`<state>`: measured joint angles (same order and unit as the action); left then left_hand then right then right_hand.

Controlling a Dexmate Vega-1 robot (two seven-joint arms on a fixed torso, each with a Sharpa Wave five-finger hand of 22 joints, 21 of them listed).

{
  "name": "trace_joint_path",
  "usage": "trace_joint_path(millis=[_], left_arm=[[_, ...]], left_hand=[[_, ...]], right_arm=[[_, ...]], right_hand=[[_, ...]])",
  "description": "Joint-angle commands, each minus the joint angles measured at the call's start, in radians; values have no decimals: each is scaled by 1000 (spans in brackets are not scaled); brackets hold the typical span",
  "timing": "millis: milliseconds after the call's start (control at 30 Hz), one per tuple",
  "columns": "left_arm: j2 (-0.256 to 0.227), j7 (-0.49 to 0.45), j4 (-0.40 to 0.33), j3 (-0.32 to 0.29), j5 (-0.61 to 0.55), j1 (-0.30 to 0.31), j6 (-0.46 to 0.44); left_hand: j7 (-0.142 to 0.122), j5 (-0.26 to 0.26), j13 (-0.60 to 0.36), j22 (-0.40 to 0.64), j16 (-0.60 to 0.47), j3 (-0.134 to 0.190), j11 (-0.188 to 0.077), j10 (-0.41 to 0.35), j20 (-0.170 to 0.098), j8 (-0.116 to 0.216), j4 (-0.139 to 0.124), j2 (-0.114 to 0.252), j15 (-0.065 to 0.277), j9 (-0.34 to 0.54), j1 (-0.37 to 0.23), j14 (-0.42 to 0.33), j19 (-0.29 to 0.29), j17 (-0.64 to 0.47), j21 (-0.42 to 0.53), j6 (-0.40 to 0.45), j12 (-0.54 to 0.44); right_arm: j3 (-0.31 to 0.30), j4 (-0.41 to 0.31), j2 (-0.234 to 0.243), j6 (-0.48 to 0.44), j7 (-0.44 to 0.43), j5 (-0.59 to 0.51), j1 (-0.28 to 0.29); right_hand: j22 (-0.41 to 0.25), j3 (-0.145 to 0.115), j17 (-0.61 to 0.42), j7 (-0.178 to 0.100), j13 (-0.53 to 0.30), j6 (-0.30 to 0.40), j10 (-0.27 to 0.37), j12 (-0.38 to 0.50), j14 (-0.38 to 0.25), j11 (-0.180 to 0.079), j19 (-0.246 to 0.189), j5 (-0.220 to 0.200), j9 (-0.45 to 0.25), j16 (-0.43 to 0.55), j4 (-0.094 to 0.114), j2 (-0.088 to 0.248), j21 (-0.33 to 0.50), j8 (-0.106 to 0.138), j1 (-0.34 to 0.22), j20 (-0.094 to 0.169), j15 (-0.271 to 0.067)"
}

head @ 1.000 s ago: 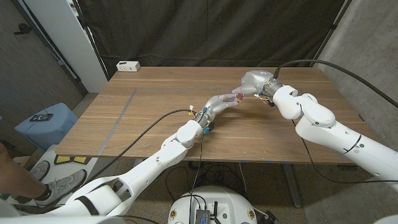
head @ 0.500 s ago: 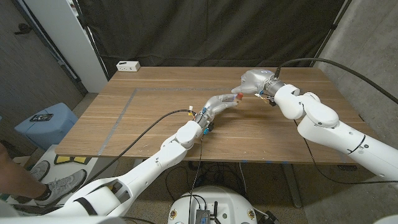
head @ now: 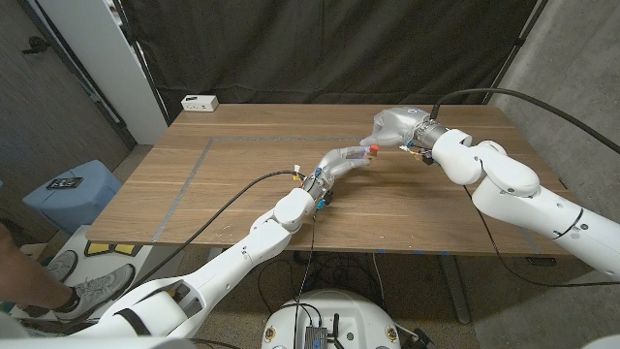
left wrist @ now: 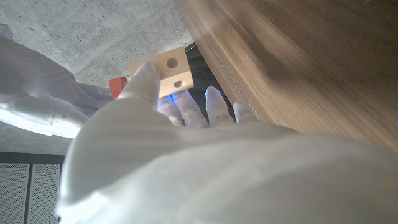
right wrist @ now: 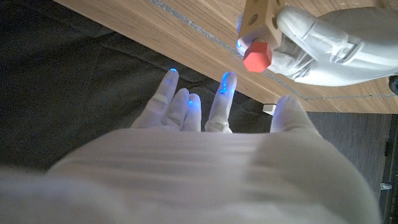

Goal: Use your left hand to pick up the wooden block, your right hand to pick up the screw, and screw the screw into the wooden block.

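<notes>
I have the wooden table [head: 223,184] under both arms, and the work sits up over its far middle. My left hand [head: 349,158] is raised off the top and grips the wooden block [left wrist: 169,73] between thumb and fingers, with two drilled holes on the face turned to that wrist camera. My right hand [head: 392,126] hangs just beside the block; from its own wrist camera the fingers [right wrist: 177,102] are spread apart and hold nothing. The red screw [right wrist: 256,56] sits with its head against one face of the block, so I judge it already started in a hole and let go, though I cannot tell how deep it sits. To do the turning well, I would keep the left hand steady, bring the right fingertips back around the red head squarely along the screw's line, and twist in short turns without pushing the block sideways out of its grip.
</notes>
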<state>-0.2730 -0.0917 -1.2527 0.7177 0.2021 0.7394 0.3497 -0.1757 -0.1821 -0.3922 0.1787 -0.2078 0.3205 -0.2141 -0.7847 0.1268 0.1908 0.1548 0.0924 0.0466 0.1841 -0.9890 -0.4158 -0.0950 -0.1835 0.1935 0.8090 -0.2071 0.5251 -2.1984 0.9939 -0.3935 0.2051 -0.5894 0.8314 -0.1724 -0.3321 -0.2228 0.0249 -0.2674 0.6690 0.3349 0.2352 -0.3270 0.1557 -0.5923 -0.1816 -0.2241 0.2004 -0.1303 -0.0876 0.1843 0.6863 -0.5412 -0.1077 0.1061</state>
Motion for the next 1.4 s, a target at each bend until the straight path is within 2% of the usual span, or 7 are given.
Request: trace_joint_path(millis=[33,133,400,567,867,1033,1400], left_arm=[[1,0,1,-2,5,1,3],[1,2,1,-2,5,1,4],[0,2,-1,-3,5,2,4],[-1,2,-2,-3,5,2,3],[2,5,5,-2,6,-1,4],[3,5,9,-1,5,-4,4],[6,6,17,0,5,-10,2]], left_hand=[[-1,-6,-2,3,-1,9,-1,-7,10,8,0,7,67,5,-2,-1,-1,-2,9,9,-6],[-1,-6,-1,3,0,9,-1,-6,9,8,0,7,67,5,-2,-1,-1,-2,9,9,-5],[-1,-6,-1,3,-1,9,-1,-7,9,8,1,7,67,5,-3,0,-1,-2,9,10,-6],[-2,-6,-2,3,-1,8,-1,-6,9,8,1,6,66,5,-2,-1,-2,-2,10,9,-5],[-1,-6,-2,3,-1,9,-1,-6,8,8,0,7,66,5,-2,-1,-2,-3,10,10,-5],[-2,-6,-2,3,-1,9,-1,-5,7,7,0,7,67,5,-2,-1,-2,-3,10,8,-5],[-2,-6,-1,3,-1,9,-1,-5,7,7,1,6,66,5,-2,0,-3,-2,10,9,-5]], right_arm=[[-13,-8,31,51,39,20,-6],[-15,-7,36,64,47,22,-8],[-31,1,46,101,34,31,4],[-37,4,53,110,36,27,10],[-36,11,52,98,43,3,13],[-31,13,46,82,53,-13,11],[-28,21,37,65,64,-16,8]], right_hand=[[-1,-7,2,2,-6,-26,-19,-8,21,7,19,-8,3,-6,-14,-2,-4,-18,-23,-7,8],[-1,-14,5,3,-9,-64,-38,-13,40,11,34,-13,7,-10,-20,0,-4,-40,-35,-12,15],[0,-32,9,-3,-13,-108,-65,-19,55,14,51,-21,12,-10,-32,7,-3,-67,-68,-16,18],[0,-49,12,-27,-16,-134,-84,-22,66,5,58,-26,15,-10,-43,7,0,-84,-102,-18,15],[0,-59,14,-36,-18,-143,-96,-23,73,5,64,-28,17,-10,-47,4,0,-93,-126,-21,15],[0,-64,15,-28,-19,-146,-98,-22,75,6,66,-29,17,-9,-48,2,1,-97,-137,-21,13],[1,-74,16,-7,-22,-91,-84,-11,75,16,67,-28,18,-5,-43,-7,4,-84,-153,-20,14]])
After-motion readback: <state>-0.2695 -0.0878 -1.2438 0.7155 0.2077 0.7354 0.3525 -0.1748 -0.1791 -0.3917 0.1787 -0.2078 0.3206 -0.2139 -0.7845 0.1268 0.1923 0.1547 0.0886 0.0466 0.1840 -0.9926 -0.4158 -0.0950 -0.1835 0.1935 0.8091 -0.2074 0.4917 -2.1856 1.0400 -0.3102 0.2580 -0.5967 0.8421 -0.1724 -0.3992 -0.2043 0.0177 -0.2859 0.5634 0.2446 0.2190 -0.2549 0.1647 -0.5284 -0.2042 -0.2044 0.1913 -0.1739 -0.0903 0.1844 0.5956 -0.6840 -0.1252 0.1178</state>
